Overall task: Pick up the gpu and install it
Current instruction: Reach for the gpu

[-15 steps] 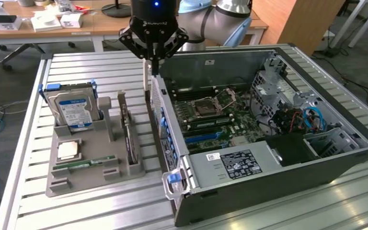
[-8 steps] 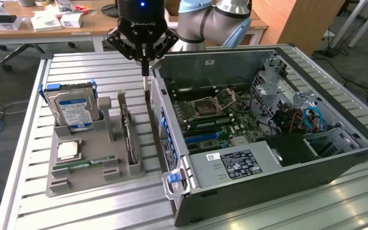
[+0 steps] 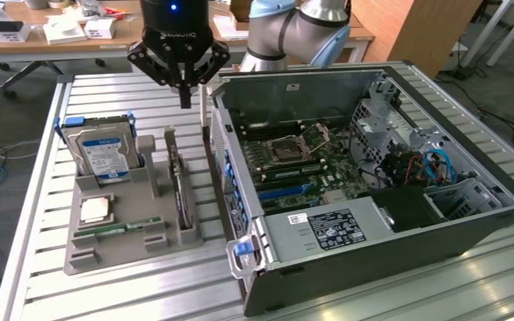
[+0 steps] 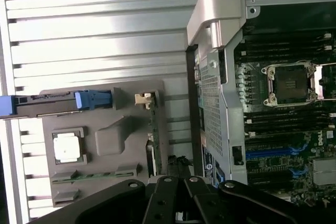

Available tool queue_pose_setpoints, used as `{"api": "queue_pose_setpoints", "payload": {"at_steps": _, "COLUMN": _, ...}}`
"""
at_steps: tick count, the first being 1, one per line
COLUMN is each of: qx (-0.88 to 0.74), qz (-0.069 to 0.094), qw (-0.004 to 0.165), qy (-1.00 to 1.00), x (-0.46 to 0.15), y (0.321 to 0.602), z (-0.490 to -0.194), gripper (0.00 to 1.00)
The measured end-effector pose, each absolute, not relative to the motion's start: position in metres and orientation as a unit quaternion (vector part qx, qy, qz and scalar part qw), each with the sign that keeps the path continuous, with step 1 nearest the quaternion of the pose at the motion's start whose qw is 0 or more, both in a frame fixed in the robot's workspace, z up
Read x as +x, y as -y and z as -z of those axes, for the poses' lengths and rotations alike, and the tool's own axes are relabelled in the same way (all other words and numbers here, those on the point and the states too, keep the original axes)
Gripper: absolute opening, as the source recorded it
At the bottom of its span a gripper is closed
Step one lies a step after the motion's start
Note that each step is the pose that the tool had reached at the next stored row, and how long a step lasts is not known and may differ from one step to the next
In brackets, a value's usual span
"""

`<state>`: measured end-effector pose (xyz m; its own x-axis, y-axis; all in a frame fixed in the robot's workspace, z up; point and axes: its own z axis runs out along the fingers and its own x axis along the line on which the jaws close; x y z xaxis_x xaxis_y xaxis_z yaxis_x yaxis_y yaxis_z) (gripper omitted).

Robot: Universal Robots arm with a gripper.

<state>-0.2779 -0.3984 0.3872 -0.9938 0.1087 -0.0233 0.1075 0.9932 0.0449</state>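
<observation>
While the arm reaches down from the far side of the slatted metal table (image 3: pixel 123 294), its black gripper (image 3: pixel 185 100) points straight downward, fingers pressed together and holding nothing. It hovers above the far part of the table, over the gap between the grey holder tray (image 3: pixel 88 257) and the open computer case (image 3: pixel 373 267). The gpu (image 3: pixel 179 184) stands on its long edge in a slot along the tray's side nearest the case, below the fingertips and nearer the camera, untouched. Also on the tray are an upright hard drive (image 3: pixel 104 154), a processor chip (image 3: pixel 96 210) and a RAM stick (image 3: pixel 118 229).
</observation>
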Motion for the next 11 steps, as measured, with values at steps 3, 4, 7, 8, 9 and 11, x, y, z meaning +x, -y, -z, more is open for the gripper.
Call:
{"api": "queue_pose_setpoints", "payload": {"at_steps": 3, "qx": 0.056, "qz": -0.022, "qw": 0.013, "qy": -0.998, "x": -0.287, "y": 0.398, "z": -0.387, "gripper": 0.11}}
{"api": "queue_pose_setpoints", "payload": {"at_steps": 4, "qx": 0.057, "qz": -0.022, "qw": 0.013, "qy": -0.998, "x": -0.29, "y": 0.398, "z": -0.387, "gripper": 0.11}}
{"api": "queue_pose_setpoints", "payload": {"at_steps": 7, "qx": 0.058, "qz": -0.022, "qw": 0.013, "qy": -0.998, "x": -0.297, "y": 0.398, "z": -0.386, "gripper": 0.11}}
{"api": "queue_pose_setpoints", "payload": {"at_steps": 8, "qx": 0.059, "qz": -0.022, "qw": 0.013, "qy": -0.998, "x": -0.298, "y": 0.398, "z": -0.386, "gripper": 0.11}}
{"api": "queue_pose_setpoints", "payload": {"at_steps": 9, "qx": 0.06, "qz": -0.022, "qw": 0.013, "qy": -0.998, "x": -0.299, "y": 0.398, "z": -0.386, "gripper": 0.11}}
{"api": "queue_pose_setpoints", "payload": {"at_steps": 11, "qx": 0.061, "qz": -0.022, "qw": 0.013, "qy": -0.998, "x": -0.301, "y": 0.398, "z": -0.386, "gripper": 0.11}}
